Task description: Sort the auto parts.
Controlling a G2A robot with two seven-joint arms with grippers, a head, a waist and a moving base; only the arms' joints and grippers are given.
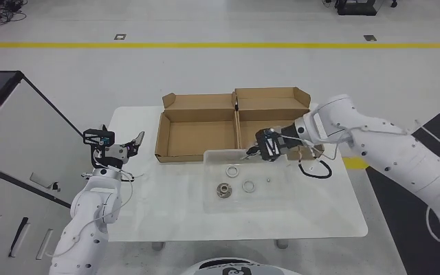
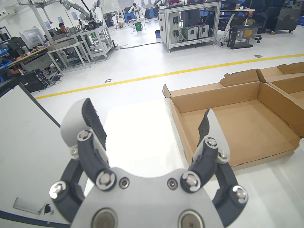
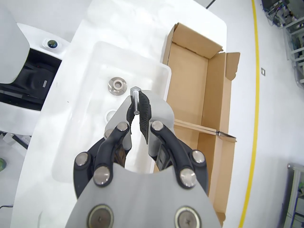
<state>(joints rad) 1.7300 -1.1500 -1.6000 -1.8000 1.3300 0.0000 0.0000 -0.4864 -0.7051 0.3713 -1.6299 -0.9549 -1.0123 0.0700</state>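
My right gripper [image 3: 136,104] is shut on a silver hex bolt [image 3: 135,100], held above the clear plastic tray [image 3: 163,72]. In the top view this gripper [image 1: 256,150] hangs over the tray's far edge, by the cardboard boxes. In the tray [image 1: 213,206] lie a flanged metal bushing [image 1: 223,190], a white ring [image 1: 232,170], another ring [image 1: 248,185] and a small part [image 1: 267,179]. The bushing [image 3: 116,85] shows beside the bolt head. My left gripper [image 2: 152,129] is open and holds nothing, raised over the table's left side [image 1: 130,146].
Two open cardboard boxes stand side by side at the table's back: the left box [image 1: 196,134] and the right box [image 1: 271,117], both bare inside. A black cable [image 1: 316,168] hangs in a loop from the right arm. A slanted white board [image 1: 34,137] stands left of the table.
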